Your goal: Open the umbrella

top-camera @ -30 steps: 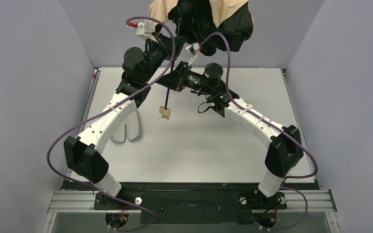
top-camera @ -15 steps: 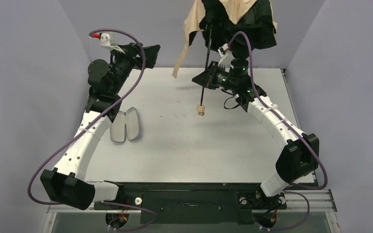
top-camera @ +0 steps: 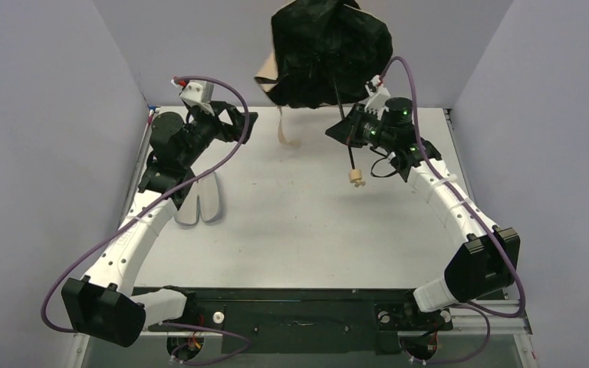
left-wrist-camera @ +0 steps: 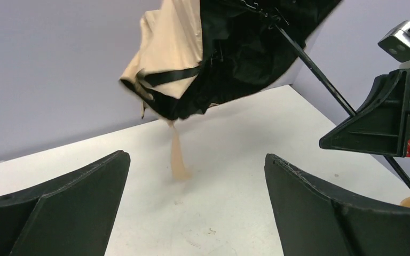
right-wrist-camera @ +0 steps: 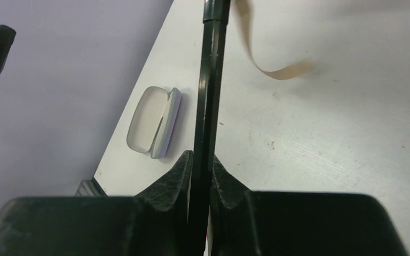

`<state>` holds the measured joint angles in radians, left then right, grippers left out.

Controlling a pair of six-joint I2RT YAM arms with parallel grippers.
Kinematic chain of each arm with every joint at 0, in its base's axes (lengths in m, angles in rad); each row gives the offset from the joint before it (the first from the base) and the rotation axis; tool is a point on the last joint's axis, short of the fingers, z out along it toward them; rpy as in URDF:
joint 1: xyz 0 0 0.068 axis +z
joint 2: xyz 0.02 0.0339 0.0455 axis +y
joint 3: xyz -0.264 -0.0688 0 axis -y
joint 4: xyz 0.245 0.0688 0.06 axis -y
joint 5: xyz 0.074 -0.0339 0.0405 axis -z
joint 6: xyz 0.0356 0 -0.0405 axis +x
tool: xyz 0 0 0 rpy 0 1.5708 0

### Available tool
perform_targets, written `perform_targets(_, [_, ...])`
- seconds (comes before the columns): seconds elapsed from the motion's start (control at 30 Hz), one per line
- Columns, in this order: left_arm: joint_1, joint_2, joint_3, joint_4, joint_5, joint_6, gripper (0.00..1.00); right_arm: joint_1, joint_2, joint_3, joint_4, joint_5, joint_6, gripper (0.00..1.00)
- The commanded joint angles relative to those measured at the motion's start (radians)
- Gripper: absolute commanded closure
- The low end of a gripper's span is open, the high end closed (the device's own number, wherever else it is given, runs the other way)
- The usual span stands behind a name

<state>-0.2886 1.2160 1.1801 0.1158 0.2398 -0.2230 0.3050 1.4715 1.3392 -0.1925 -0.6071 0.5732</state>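
The umbrella hangs in the air at the back of the table, its canopy [top-camera: 330, 50] bunched with the black inner side showing and a tan edge at the left. In the left wrist view the canopy [left-wrist-camera: 213, 58] fills the top. A thin black shaft [top-camera: 350, 157] slants down to a small tan knob handle [top-camera: 355, 179]. My right gripper [top-camera: 343, 128] is shut on the shaft [right-wrist-camera: 209, 80], pinching it between both fingers [right-wrist-camera: 179, 173]. My left gripper [top-camera: 244, 126] stands open to the left of the umbrella, apart from it, with nothing between its fingers [left-wrist-camera: 85, 186].
A loose tan strap [top-camera: 284, 134] dangles from the canopy down to the table. The lavender case [top-camera: 199, 201] lies open by the left edge, under my left arm, and the right wrist view shows the case [right-wrist-camera: 155, 120] too. Grey walls enclose three sides.
My left gripper let go of the umbrella, opened wide and drew back to the left. My right arm carried the umbrella rightward, and the canopy swung so its black side faces the front.
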Motion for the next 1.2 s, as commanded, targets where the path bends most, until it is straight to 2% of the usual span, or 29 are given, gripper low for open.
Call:
perform_targets(0.0, [-0.043,-0.004,0.034,0.045,-0.015,0.079,0.02,0.171,-0.036,0.072,0.169,0.024,-0.043,1.00])
perform_targets(0.13, [-0.166,0.033,0.078,0.063,-0.129,0.205,0.00,0.183,-0.058,0.068,0.158,0.004,-0.002,1.00])
perform_targets(0.27, [-0.191,0.038,0.082,0.103,-0.093,0.295,0.00,0.161,-0.080,0.036,0.177,-0.010,0.041,1.00])
perform_targets(0.37, [-0.186,0.039,0.084,0.121,-0.055,0.346,0.17,0.154,-0.098,0.019,0.183,-0.011,0.056,1.00])
perform_targets(0.43, [-0.168,0.044,0.089,0.126,-0.025,0.338,0.23,0.153,-0.109,0.011,0.198,-0.013,0.056,1.00])
perform_targets(0.53, [-0.151,0.058,0.105,0.113,-0.013,0.315,0.27,0.153,-0.119,-0.002,0.215,-0.016,0.052,1.00])
perform_targets(0.7, [-0.165,0.084,0.117,0.140,-0.071,0.404,0.34,0.153,-0.132,-0.015,0.249,-0.015,0.079,1.00])
perform_targets(0.87, [-0.232,0.117,0.175,0.155,-0.034,0.580,0.41,0.160,-0.128,-0.001,0.256,0.004,0.090,1.00])
perform_targets(0.97, [-0.269,0.169,0.223,0.141,-0.059,0.677,0.45,0.166,-0.133,-0.001,0.250,0.000,0.089,1.00])
perform_targets(1.17, [-0.270,0.280,0.294,0.186,-0.118,0.787,0.52,0.173,-0.163,-0.024,0.228,0.001,0.070,1.00])
